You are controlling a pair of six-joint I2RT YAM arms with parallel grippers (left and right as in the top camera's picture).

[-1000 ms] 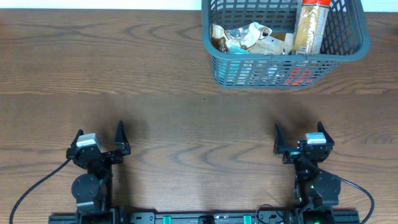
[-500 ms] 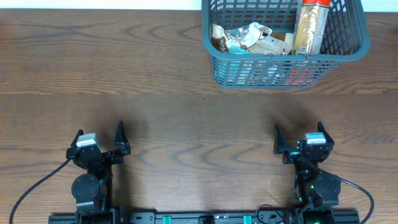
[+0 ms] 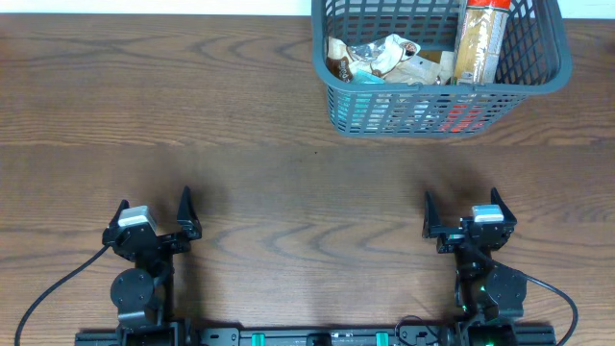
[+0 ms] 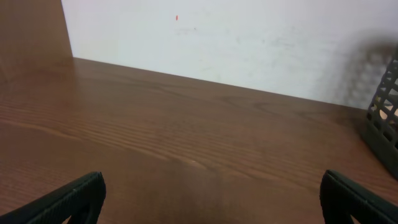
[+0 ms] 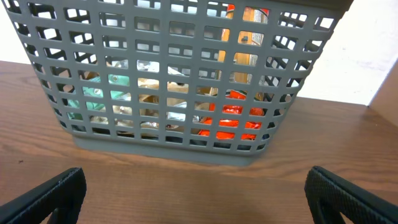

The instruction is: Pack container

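Note:
The container [image 3: 434,113], a dark grey-blue lattice basket, stands at the far right of the table. It holds several snack packets [image 3: 380,58] and a tall orange-capped packet [image 3: 478,38]. In the right wrist view the container [image 5: 168,127] stands straight ahead, with packets showing through its slots. Its corner shows at the right edge of the left wrist view [image 4: 382,124]. My left gripper [image 3: 154,216] is open and empty near the front left. My right gripper [image 3: 461,211] is open and empty near the front right, well short of the container.
The brown wooden table [image 3: 240,144] stretches between the grippers and the container. A white wall [image 4: 236,43] rises behind the table's far edge.

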